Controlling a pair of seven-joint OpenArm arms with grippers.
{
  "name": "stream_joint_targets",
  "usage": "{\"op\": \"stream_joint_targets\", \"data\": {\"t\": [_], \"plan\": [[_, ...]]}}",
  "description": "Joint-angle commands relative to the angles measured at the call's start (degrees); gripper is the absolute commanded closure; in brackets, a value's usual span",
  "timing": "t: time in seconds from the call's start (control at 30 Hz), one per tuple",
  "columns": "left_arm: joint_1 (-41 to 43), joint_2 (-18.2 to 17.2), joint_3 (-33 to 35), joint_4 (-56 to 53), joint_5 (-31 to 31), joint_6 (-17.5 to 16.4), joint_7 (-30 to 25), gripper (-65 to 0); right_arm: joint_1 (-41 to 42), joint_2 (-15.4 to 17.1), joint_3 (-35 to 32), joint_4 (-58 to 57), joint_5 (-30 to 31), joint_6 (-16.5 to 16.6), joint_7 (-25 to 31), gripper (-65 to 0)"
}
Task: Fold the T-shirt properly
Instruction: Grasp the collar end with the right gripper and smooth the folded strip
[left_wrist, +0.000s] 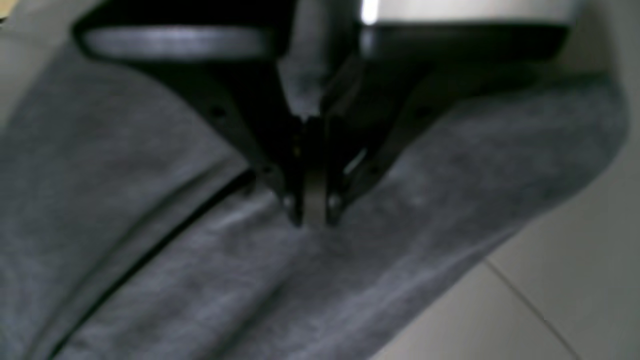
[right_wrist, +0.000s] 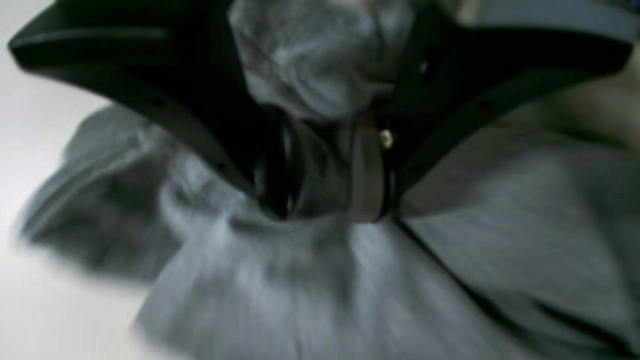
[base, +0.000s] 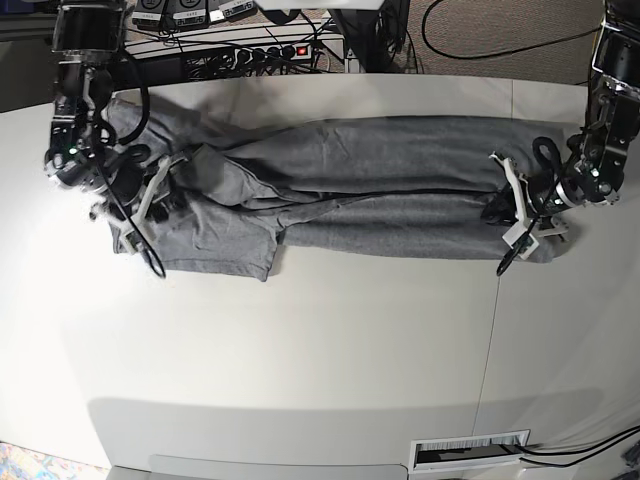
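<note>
The heather-grey T-shirt (base: 380, 170) lies folded lengthwise in a long band across the far half of the white table (base: 300, 340), with a sleeve spread at the left end. At the band's right end, my left gripper (base: 497, 208) is shut on the T-shirt (left_wrist: 150, 250), the left gripper (left_wrist: 315, 217) resting its touching tips on the cloth. My right gripper (base: 160, 195) sits at the left end by the sleeve. In its wrist view the right gripper (right_wrist: 322, 200) has its jaws apart, with T-shirt (right_wrist: 500, 225) cloth bunched loosely and blurred between them.
A power strip (base: 270, 50) and cables lie behind the table's far edge. A seam (base: 490, 330) runs front to back through the right part of the tabletop. A labelled slot (base: 470, 452) sits at the near edge.
</note>
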Motion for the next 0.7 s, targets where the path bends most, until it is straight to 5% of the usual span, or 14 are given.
{"op": "stream_joint_targets", "data": {"t": [0.0, 0.2, 0.43, 0.67], "plan": [[-0.8, -1.1, -0.5, 0.7, -0.9, -0.6, -0.6, 0.0, 1.2, 1.9, 0.9, 2.3, 0.2, -0.2, 1.4, -21.9], [-0.6, -0.9, -0.5, 0.7, -1.2, -1.0, 1.1, 0.0, 3.0, 1.9, 5.6, 2.4, -3.1, -0.3, 7.2, -21.9], [-0.3, 1.6, -0.5, 0.7, -2.6, -3.9, 1.1, 0.0, 12.3, 1.6, 6.0, -11.3, -4.3, -0.2, 9.4, -21.9], [-0.3, 3.5, -0.5, 0.7, -2.6, -4.0, 1.1, 0.0, 20.6, 1.6, 0.7, -24.2, -2.6, -0.2, 9.8, -21.9]]}}
